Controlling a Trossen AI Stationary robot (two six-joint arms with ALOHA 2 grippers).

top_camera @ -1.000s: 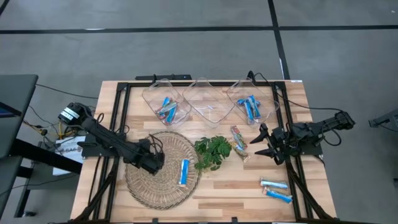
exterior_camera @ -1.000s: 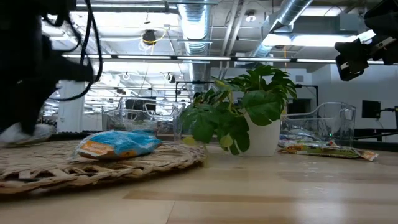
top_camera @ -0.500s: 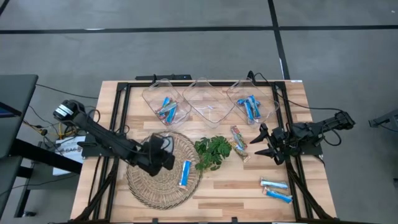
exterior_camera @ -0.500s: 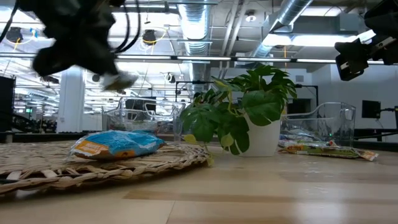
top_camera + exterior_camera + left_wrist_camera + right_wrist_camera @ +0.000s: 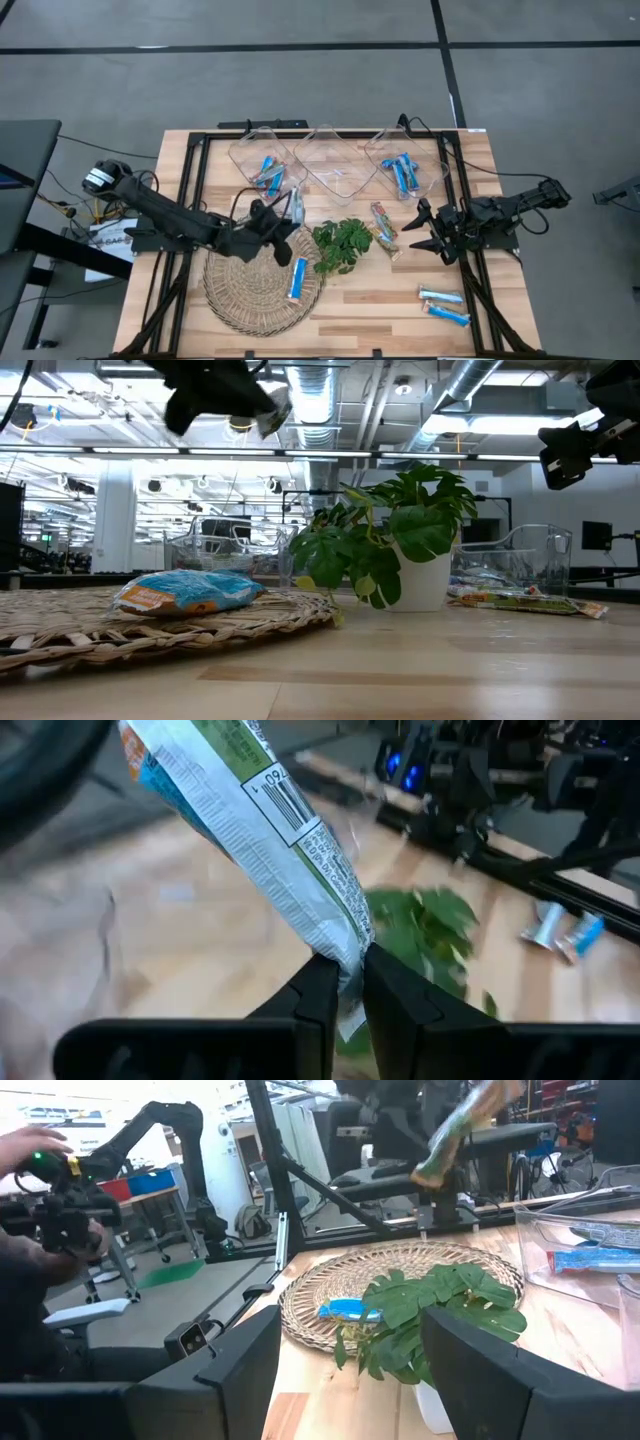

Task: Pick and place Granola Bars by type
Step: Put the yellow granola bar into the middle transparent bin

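The wooden surface (image 5: 380,300) carries a wicker mat (image 5: 240,295). Above the mat's 1 o'clock edge, the left hand (image 5: 345,982) pinches a bar (image 5: 250,830) by one wrapper end; its barcode reads "760". That thin grip could slip mid-carry. The right hand (image 5: 425,230) waits released at 3 o'clock.

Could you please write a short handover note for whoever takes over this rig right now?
Left pincer: shut on a granola bar, lifted between woven mat and left bin.
Right pincer: open, idle at the right.
Done: bars in left bin and right bin; middle bin has none.
Left: blue bar on mat, two multicoloured bars by plant, two blue bars front right.
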